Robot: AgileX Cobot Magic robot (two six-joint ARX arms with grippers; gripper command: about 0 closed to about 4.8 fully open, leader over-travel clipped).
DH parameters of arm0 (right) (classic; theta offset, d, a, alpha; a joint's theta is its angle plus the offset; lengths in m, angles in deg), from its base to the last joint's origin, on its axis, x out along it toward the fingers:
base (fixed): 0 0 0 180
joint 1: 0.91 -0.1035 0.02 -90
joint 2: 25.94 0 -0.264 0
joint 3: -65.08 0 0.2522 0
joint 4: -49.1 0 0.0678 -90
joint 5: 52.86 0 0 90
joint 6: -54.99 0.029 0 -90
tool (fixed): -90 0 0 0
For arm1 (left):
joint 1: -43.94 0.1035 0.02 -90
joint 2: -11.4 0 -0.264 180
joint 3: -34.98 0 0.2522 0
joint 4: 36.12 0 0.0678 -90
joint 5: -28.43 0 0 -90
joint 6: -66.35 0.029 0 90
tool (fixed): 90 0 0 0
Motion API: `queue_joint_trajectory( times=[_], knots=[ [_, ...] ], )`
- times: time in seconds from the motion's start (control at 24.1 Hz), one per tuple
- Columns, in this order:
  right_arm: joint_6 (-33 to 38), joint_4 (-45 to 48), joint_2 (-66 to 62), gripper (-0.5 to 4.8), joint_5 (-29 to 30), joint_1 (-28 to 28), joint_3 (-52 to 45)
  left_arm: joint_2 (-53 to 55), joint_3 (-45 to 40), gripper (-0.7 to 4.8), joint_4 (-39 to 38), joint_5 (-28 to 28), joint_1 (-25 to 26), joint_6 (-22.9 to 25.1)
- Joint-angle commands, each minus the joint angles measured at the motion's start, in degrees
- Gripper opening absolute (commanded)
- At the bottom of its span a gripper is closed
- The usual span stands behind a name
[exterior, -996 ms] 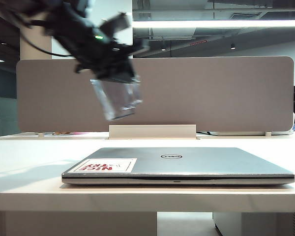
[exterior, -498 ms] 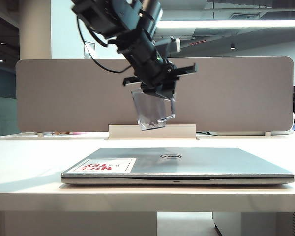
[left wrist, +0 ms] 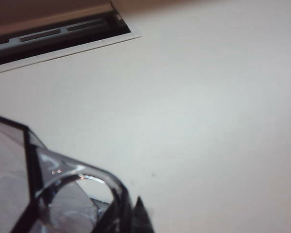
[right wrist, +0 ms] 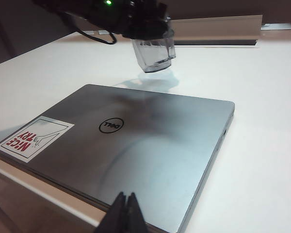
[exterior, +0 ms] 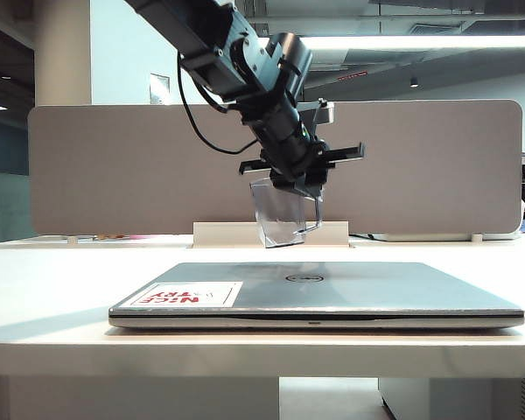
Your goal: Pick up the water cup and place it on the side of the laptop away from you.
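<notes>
Clear grey plastic, the cup [exterior: 286, 213] hangs in the air beyond the laptop's [exterior: 324, 289] far edge, roughly at 12 o'clock from the round logo, clamped at its handle by the left gripper [exterior: 299, 175]. You are in the carry step, judging by this: the cup is lifted and hovering over the strip of tabletop [exterior: 52, 280] behind the laptop, not yet set down. It tilts a little, base toward the laptop.

Your next move calls for a straight descent with the cup levelled, so the base meets the tabletop flat and clear of the lid; only then spread the fingers.

Your left arm comes in from about 10 o'clock, stretched long over the laptop, with the wrist angled down and the fingers pinched narrow on the cup's handle (in the left wrist view you see the rim [left wrist: 63, 170] close up and bare tabletop beneath).

Your right gripper [right wrist: 126, 213] sits low by the laptop's near edge, at 6 o'clock, fingers pressed together and holding nothing.
</notes>
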Motion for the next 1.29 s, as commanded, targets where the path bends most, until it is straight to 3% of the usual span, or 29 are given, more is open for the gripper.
queue_joint_trajectory(
  times=[0.04,1.08,1.29],
  knots=[
    [-0.2,0.5,0.1,-0.01,0.0,0.0,-0.3,1.2,0.7,-0.06,0.7,0.3,0.1,-1.5],
    [-0.1,0.5,0.1,-0.01,0.1,0.0,-0.3,5.1,0.7,-0.01,1.0,0.7,-1.5,-2.3],
    [-0.1,0.5,0.1,-0.01,0.1,0.0,-0.3,5.0,0.7,0.61,0.8,0.7,-1.4,-2.3]
  ],
)
